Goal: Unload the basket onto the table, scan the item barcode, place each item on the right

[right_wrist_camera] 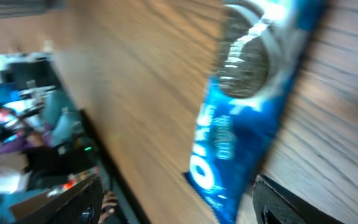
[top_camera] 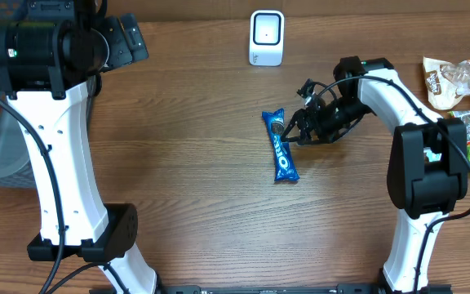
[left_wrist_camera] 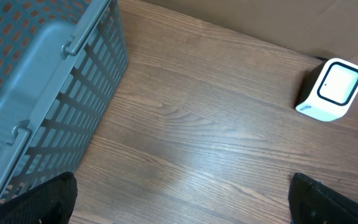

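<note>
The right pincer [top_camera: 294, 131] is wide open and holds nothing. Its tips sit just right of the far end of the blue cookie pack [top_camera: 281, 147], which lies flat near the middle of the table [top_camera: 194, 163]. I think the step now is getting a grip. Next the pincer must close on the pack, lift it and show it to the white scanner [top_camera: 267, 37] at the far edge. The left pincer [left_wrist_camera: 182, 202], far left, is wide open too.

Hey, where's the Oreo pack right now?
In the overhead view the Oreo pack lies flat near the middle of the wooden table, on the robot's side of the white scanner, with the open right tool beside its upper end.
</note>
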Controlling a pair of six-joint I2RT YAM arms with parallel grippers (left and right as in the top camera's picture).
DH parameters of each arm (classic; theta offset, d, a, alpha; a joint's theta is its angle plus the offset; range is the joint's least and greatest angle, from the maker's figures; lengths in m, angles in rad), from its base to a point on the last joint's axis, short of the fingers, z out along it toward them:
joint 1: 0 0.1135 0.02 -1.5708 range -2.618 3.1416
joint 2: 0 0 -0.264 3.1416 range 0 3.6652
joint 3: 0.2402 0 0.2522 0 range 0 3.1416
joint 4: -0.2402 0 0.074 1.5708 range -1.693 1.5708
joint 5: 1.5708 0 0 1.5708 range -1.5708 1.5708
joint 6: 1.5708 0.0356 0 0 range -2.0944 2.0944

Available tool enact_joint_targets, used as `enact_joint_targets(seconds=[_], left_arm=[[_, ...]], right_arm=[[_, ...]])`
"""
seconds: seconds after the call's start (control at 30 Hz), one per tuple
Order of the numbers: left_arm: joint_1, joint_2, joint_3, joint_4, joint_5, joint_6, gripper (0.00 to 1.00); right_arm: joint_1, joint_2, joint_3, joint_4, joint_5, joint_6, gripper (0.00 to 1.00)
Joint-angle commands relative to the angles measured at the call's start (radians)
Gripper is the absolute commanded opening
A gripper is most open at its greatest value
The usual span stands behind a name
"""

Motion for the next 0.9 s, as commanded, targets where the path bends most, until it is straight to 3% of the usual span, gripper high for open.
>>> enact_joint_targets(seconds=[0.0,0.17,0.43,0.6,0.67,0.77,0.87], left_arm=[[0.002,-0.004,0.000,-0.002,-0.013,0.008,1.00],[0.002,-0.004,0.000,-0.002,-0.013,0.008,1.00],[0.002,-0.004,0.000,-0.002,-0.013,0.008,1.00],[0.002,-0.004,0.000,-0.002,-0.013,0.008,1.00],[0.002,-0.004,0.000,-0.002,-0.013,0.008,1.00],[0.002,-0.004,0.000,-0.002,-0.013,0.008,1.00],[0.002,-0.004,0.000,-0.002,-0.013,0.008,1.00]], right_arm=[[0.058,-0.053,0.034,0.018,0.212,0.134,0.77],[0.156,-0.063,0.003,0.054,0.459,0.356,0.73],[0.164,-0.063,-0.130,0.157,0.345,0.370,0.46],[0.164,-0.063,-0.188,0.172,0.345,0.355,0.43],[0.159,-0.063,-0.204,0.185,0.345,0.355,0.33],[0.148,-0.063,-0.207,0.193,0.364,0.355,0.06],[0.134,-0.063,-0.187,0.179,0.420,0.356,0.04]])
